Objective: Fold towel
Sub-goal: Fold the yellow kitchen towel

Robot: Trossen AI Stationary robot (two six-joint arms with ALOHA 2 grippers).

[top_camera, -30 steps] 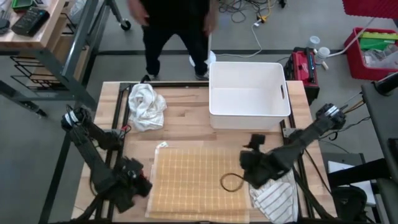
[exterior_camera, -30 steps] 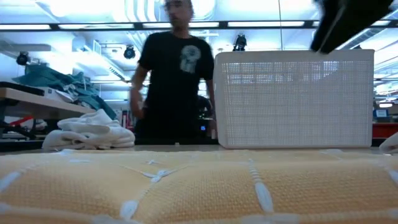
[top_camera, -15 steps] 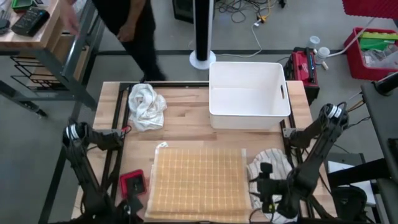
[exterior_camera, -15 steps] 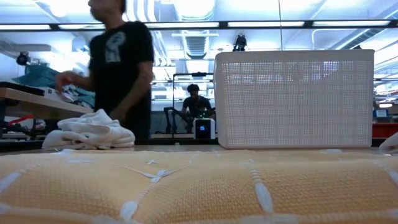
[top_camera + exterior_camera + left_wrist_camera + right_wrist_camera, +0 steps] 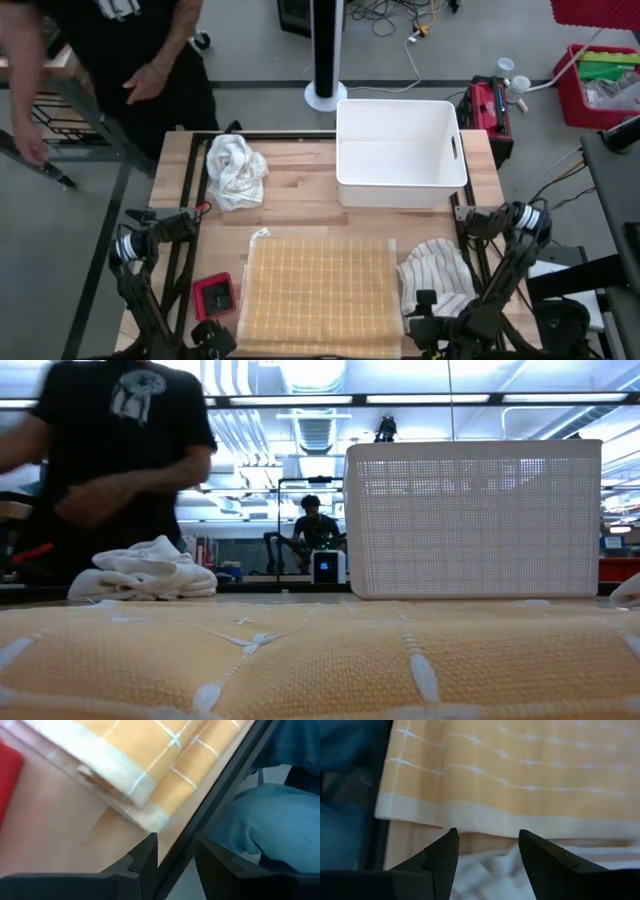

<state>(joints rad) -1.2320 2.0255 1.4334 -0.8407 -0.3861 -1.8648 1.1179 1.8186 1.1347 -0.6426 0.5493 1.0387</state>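
I have both arms drawn back to the near edge of the table. My left gripper (image 5: 174,851) sits at the near left corner with its fingers a narrow gap apart and nothing between them; the yellow towel (image 5: 316,292) lies flat just ahead of it, its folded corner hanging close to the fingertips. My right gripper (image 5: 487,849) sits at the near right, fingers half open and empty, with the towel's pale hem straight ahead and a striped cloth (image 5: 437,273) beside it. A red box (image 5: 214,293) rests just beyond my left gripper. Farther off stand a white basket (image 5: 401,152) and a crumpled white cloth (image 5: 234,170). A person (image 5: 110,50) stands beyond the table's far left corner.
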